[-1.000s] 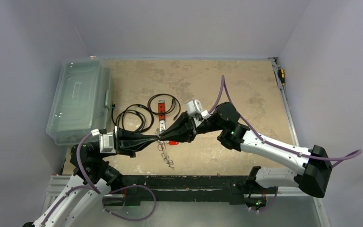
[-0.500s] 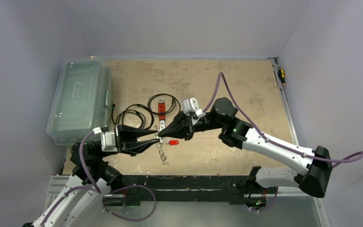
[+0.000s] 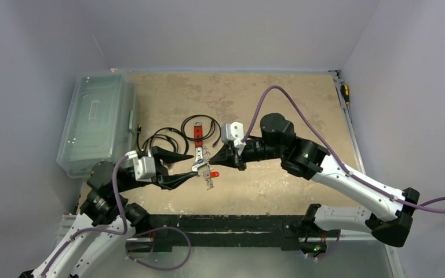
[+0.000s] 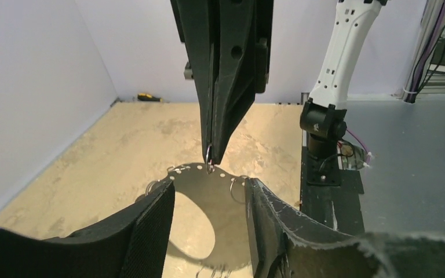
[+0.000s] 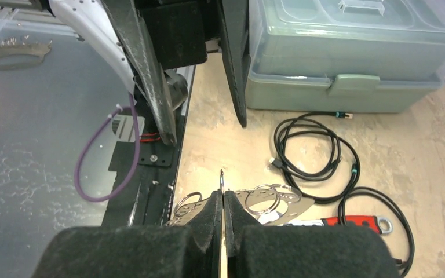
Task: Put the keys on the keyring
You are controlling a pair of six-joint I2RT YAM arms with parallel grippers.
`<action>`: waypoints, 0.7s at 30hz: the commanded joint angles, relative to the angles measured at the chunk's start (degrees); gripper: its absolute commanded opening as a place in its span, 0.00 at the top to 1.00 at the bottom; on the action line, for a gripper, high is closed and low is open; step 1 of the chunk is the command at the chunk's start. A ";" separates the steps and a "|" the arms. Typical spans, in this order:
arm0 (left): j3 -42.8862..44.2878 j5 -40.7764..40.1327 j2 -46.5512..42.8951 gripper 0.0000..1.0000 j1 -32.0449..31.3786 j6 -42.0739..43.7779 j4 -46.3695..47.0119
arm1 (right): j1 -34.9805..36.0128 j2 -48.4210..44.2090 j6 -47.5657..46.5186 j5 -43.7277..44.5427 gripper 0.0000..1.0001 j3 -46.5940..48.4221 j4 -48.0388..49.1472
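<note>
The keyring (image 5: 278, 202), a flat silvery oval loop with small holes and split rings, hangs above the sandy table. My right gripper (image 5: 221, 194) is shut on a thin ring at its top, which shows edge-on between the pads. In the left wrist view the right gripper (image 4: 210, 156) comes down from above, with the keyring (image 4: 185, 174) dark below it. The keys (image 3: 208, 182) dangle from its lower end. My left gripper (image 4: 208, 185) stands open just short of the loop, one finger on each side and apart from it. From above, the left gripper (image 3: 192, 166) faces the right gripper (image 3: 210, 164).
A translucent green lidded box (image 3: 95, 124) stands at the left. Black coiled cables (image 3: 165, 142) and a red-handled wrench (image 3: 197, 132) lie behind the grippers. A yellow-handled screwdriver (image 3: 345, 92) lies at the far right edge. The black base rail (image 3: 226, 223) runs along the near edge.
The left gripper let go of the keyring, opened and stayed about where it was. The right gripper closed on the keyring and moved it and the keys slightly down and away.
</note>
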 commanded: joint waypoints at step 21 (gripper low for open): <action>3.24 -4.78 18.49 0.71 -9.25 10.69 -4.62 | 0.48 2.43 -5.53 6.87 1.00 7.02 -16.04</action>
